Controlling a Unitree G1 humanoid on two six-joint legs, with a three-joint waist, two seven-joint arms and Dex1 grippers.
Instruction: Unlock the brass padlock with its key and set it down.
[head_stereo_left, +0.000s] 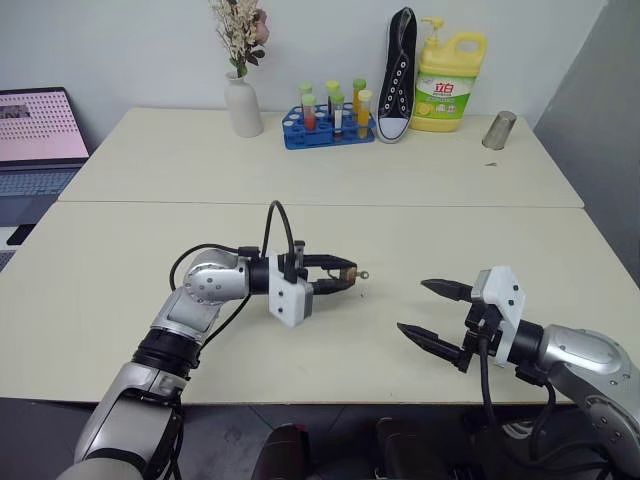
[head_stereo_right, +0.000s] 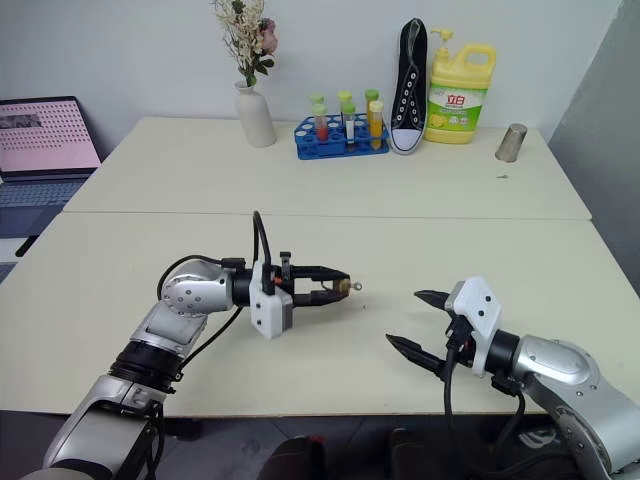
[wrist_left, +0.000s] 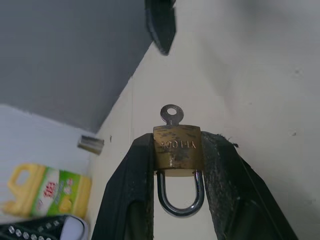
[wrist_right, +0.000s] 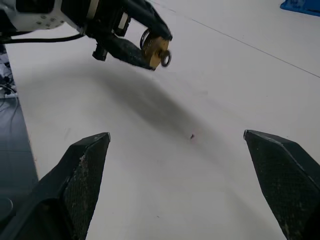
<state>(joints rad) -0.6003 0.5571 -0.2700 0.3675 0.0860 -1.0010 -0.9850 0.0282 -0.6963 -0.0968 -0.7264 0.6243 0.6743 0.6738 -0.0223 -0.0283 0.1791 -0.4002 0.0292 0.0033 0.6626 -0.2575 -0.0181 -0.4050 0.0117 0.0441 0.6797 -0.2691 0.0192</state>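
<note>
So the left gripper (head_stereo_left: 345, 275) has the little brass padlock (wrist_left: 176, 151) pinched by its narrow sides, held up off the table (head_stereo_left: 320, 225), with the key (wrist_left: 171, 114) already sitting in the keyhole and its round head poking out toward the right gripper (head_stereo_left: 432, 315). That one's spread wide open and holding nothing. I reckon the trick now is to come in slow, close only on that thin key head, then twist gently. Scuffed brass body, smooth shiny shackle loop, matte black fingers (wrist_left: 132, 185), so it might slip if it's squeezed off-centre.
</note>
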